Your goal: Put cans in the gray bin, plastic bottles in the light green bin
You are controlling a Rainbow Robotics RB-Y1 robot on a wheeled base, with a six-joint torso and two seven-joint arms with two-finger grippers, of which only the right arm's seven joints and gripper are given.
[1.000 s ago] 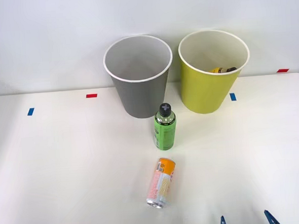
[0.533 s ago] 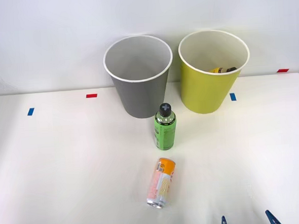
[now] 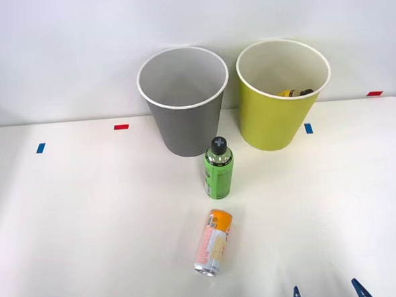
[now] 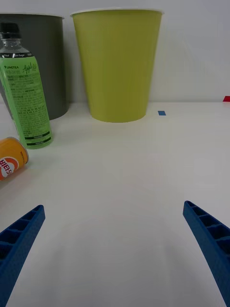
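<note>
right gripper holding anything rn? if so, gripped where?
Nothing held. The right gripper is open and empty, low over the bare table. The green bottle stands and the can lies untouched ahead of it.

Orange can lying near upright green bottle; jaws seemingly open.

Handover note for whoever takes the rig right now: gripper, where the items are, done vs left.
Right gripper: fingers open, empty, low over the table near the robot's edge, on the robot's right of the can.
Orange-and-white can: lying on its side on the table, silver end toward the robot.
Green-label bottle: standing upright in front of the gray bin.
Light green bin: a yellowish dark-capped bottle already lies inside.
Gray bin: no can shows in the visible part of its inside.
Done: one bottle binned.
Left: can into gray bin, green-label bottle into light green bin.
</note>
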